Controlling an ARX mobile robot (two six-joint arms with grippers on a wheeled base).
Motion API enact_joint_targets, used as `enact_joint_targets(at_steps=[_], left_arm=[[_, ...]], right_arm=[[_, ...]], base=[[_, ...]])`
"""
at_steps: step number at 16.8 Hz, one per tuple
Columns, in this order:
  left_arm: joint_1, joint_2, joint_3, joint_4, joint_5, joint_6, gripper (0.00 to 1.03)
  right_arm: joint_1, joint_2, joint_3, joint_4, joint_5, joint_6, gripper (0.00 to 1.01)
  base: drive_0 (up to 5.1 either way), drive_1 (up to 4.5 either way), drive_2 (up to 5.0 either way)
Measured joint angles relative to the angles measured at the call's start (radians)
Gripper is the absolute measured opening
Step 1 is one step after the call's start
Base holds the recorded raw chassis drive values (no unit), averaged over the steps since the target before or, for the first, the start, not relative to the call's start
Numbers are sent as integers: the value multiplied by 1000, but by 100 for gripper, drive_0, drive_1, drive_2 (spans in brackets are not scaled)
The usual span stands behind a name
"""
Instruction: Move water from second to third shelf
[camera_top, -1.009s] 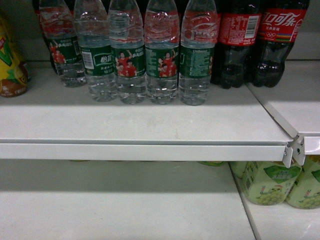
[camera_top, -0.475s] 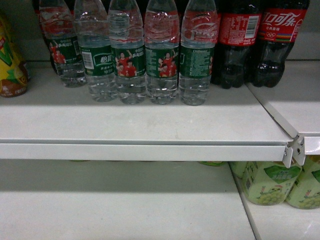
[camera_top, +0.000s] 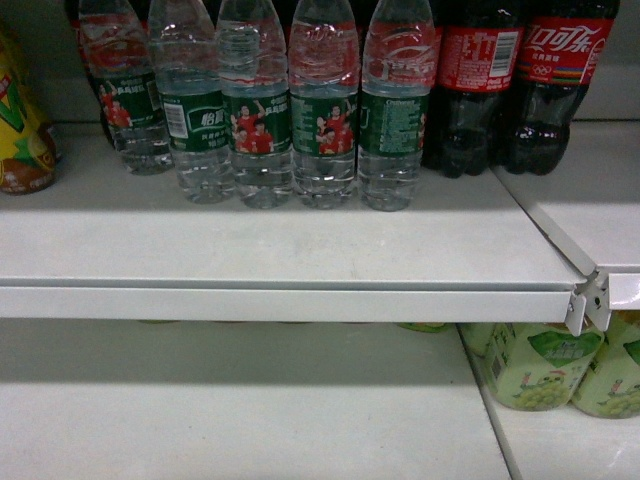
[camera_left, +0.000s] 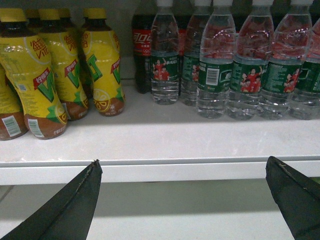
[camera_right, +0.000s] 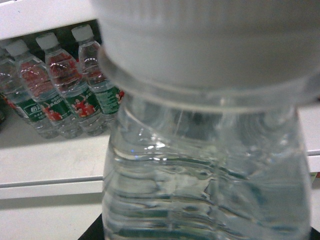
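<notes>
Only the right wrist camera showed a clear ribbed plastic water bottle (camera_right: 210, 165) right up close; whether the right gripper squeezed it was unclear. The left gripper (camera_left: 185, 200) hung wide open below the white shelf (camera_left: 150, 145).

On the upper shelf (camera_top: 300, 250) the water bottles (camera_top: 325, 110) stand in a row, cola bottles (camera_top: 480, 80) at their 3 o'clock, tea bottles (camera_top: 20, 130) at 9 o'clock.

Clear ribbed water bottle (camera_right: 210, 150) upright, white-capped, close-up.
</notes>
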Motion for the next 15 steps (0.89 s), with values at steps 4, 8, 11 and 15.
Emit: enact_joint_targets(at_steps=[4,8,11,15], left_arm=[[0,0,0,0,0,0,98],[0,0,0,0,0,0,98],[0,0,0,-4,0,0,98],[0,0,0,-1,0,0,98]], right_arm=[[0,0,0,0,0,0,43],[0,0,0,0,0,0,43],[0,0,-4,-4,0,0,43],[0,-1,-4,0,-1,0,43]], base=[[0,0,0],[0,0,0],[0,0,0],[0,0,0]])
